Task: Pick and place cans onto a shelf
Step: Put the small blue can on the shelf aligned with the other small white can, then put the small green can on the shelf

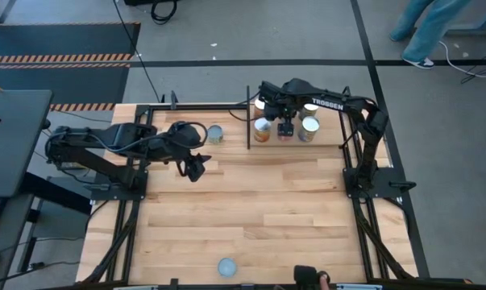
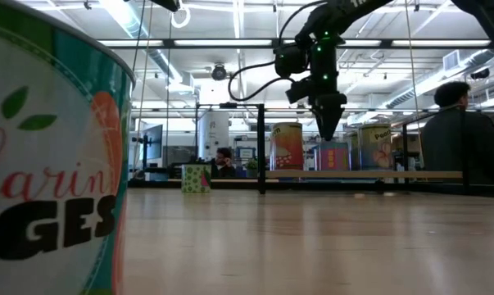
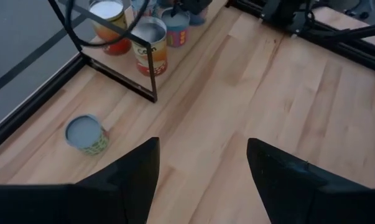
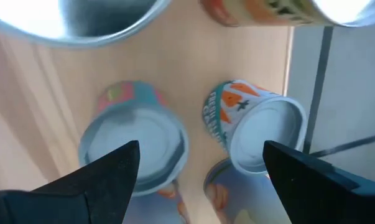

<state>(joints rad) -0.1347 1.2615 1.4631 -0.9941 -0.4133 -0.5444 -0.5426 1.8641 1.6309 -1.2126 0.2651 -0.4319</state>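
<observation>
Right gripper (image 1: 286,129) hangs over the shelf (image 1: 251,121) at the far side of the table (image 1: 267,209), its fingers spread wide and closed on nothing. It sits directly above the front row of cans (image 1: 263,129), and the right wrist view looks straight down past its fingers onto two silvery lids, with no contact showing. My reading is that a can has just been set down there and the spread fingers are what lets the arm lift clear without dragging it.

Cans already on the shelf stand upright and close together, some with orange labels, which leaves room along the board for the rest.

Left gripper (image 1: 196,167) hovers over bare wood on the left, fingers apart and empty, off to the side of a green-labelled can (image 1: 215,134) that stands just left of the shelf's black post. That can looks like its likely next pick.

One blue-topped can (image 1: 226,267) sits alone at the near edge, well apart from both arms, so it is still to be fetched.
</observation>
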